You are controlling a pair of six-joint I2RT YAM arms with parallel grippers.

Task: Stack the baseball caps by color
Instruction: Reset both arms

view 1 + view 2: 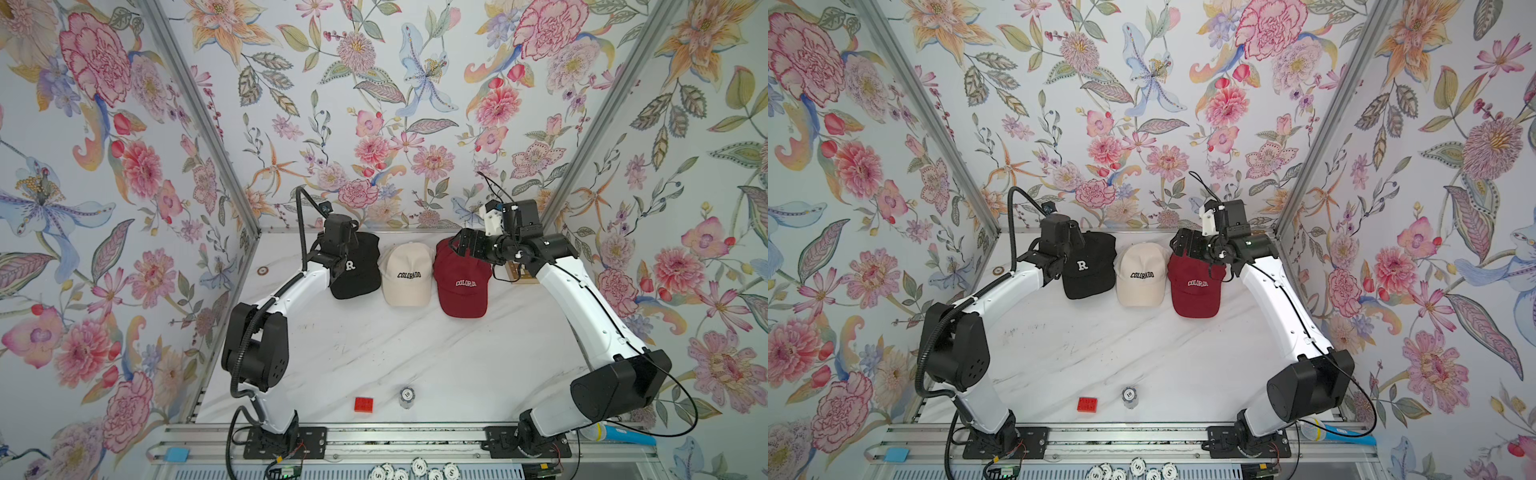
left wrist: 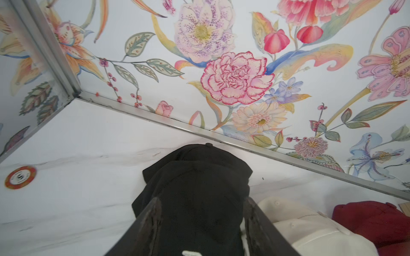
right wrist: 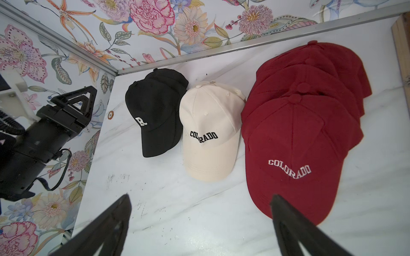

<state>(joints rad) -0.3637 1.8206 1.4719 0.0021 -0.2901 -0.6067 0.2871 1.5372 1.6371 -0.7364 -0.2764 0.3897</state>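
Stacking looks done: left pincer (image 2: 202,199) parted, empty, over black fabric R-lettered caps (image 2: 195,168); right pincer (image 3: 200,197) wide open. You retract both next.

Three piles of fabric baseball caps in one row, sorted by colour.

Black fabric baseball caps (image 1: 358,276) (image 1: 1091,272) (image 3: 155,106) with a white "R" lie at the left, at least two nested. Cream fabric baseball caps (image 1: 409,270) (image 1: 1142,272) (image 3: 210,124) with black "COLORADO" sit in the middle, touching both neighbours; how many cannot be told. Dark red fabric baseball caps (image 1: 463,291) (image 1: 1196,291) (image 3: 295,137) with white "COLORADO" lie at the right, at least three nested and fanned back. All sit crown up near the far edge of the white marbled tabletop (image 1: 374,353), brims pointing to its near edge.
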